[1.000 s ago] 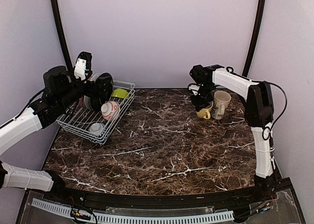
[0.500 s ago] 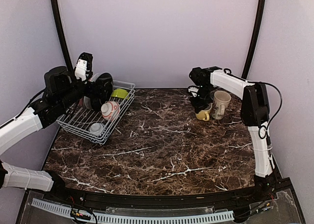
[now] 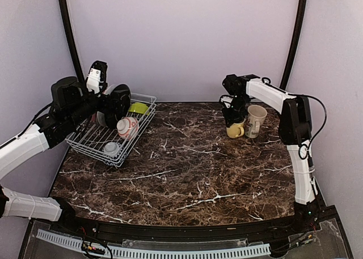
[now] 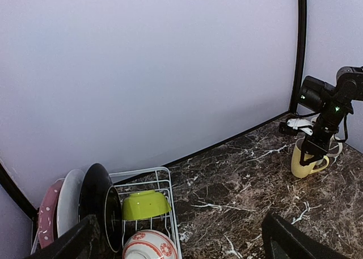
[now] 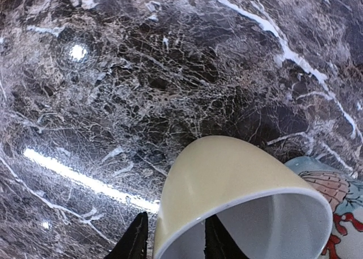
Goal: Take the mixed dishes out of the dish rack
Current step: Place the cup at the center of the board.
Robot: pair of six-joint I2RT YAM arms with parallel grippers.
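Note:
The white wire dish rack [image 3: 93, 141] stands at the table's left. It holds upright plates, among them a black plate [image 4: 93, 202], a lime-green bowl [image 4: 146, 204], a red-and-white bowl [image 3: 127, 126] and a small bowl [image 3: 111, 148]. My left gripper [image 3: 108, 109] hovers over the rack's back end, jaws wide open and empty. At the back right the yellow mug [image 3: 234, 128] stands upright beside the cream patterned mug [image 3: 255, 118]. My right gripper [image 5: 173, 236] straddles the yellow mug's [image 5: 227, 174] rim. One finger [image 5: 136, 239] is outside, a little off the wall, and the other is inside.
The patterned mug [image 5: 334, 191] touches or nearly touches the yellow mug on its right. The back wall runs close behind both mugs and the rack. Dark marble table [image 3: 187, 174] spreads between the rack and the mugs.
My right gripper's jaws have parted from a tight hold on the yellow mug's rim, and that arm shifted slightly. The left arm has not moved.

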